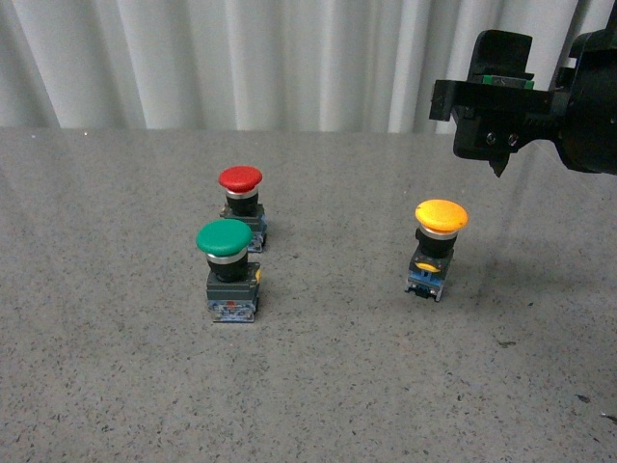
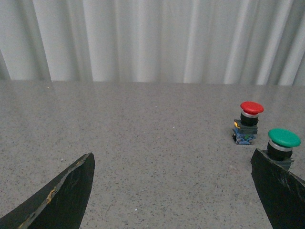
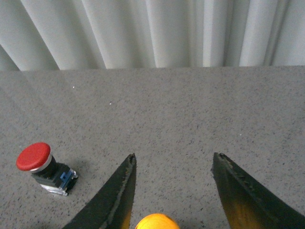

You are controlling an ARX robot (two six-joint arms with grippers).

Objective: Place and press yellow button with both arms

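Observation:
The yellow button (image 1: 440, 246) stands upright on the grey table, right of centre, its yellow cap on a black neck and blue-grey block. My right gripper (image 1: 496, 135) hangs open in the air above and to the right of it, touching nothing. In the right wrist view the yellow cap (image 3: 157, 223) peeks in at the picture's edge between the spread fingers (image 3: 116, 195). My left gripper (image 2: 174, 167) is open over bare table, and its arm is out of the front view.
A red-capped button (image 1: 242, 203) and a green-capped button (image 1: 229, 270) stand close together left of centre; both also show in the left wrist view, red button (image 2: 249, 121) and green button (image 2: 282, 145). A white curtain (image 1: 241, 58) closes the back of the table.

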